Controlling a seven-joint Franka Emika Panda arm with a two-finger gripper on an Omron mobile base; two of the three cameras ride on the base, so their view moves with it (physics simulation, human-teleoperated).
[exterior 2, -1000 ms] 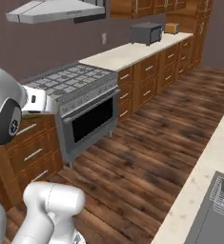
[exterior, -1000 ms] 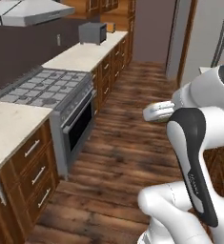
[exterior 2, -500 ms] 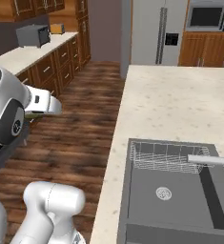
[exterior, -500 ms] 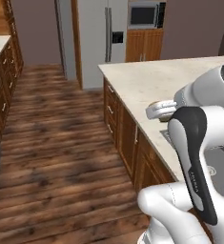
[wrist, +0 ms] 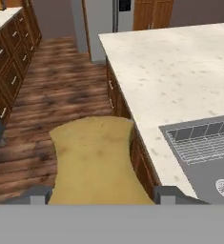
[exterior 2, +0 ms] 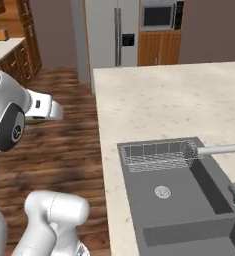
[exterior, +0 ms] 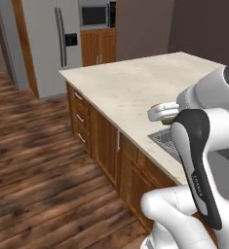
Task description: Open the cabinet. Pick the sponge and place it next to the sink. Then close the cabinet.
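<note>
- Base has swung from the stove run to the island: sink (exterior 2: pixel 189 210) now ahead, counter (exterior 2: pixel 154 100) at 12 o'clock.
- End effector (wrist: pixel 101 198) grips the sponge (wrist: pixel 96 162); placement beside the sink is likely next.

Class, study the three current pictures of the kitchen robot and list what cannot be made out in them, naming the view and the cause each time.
- Hand view: the hand hides the near end of the sponge at the bottom.
- Right base view: the sink runs off the bottom and right edges; the tap is cut by the right edge.
- Left base view: the arm covers most of the sink.
</note>
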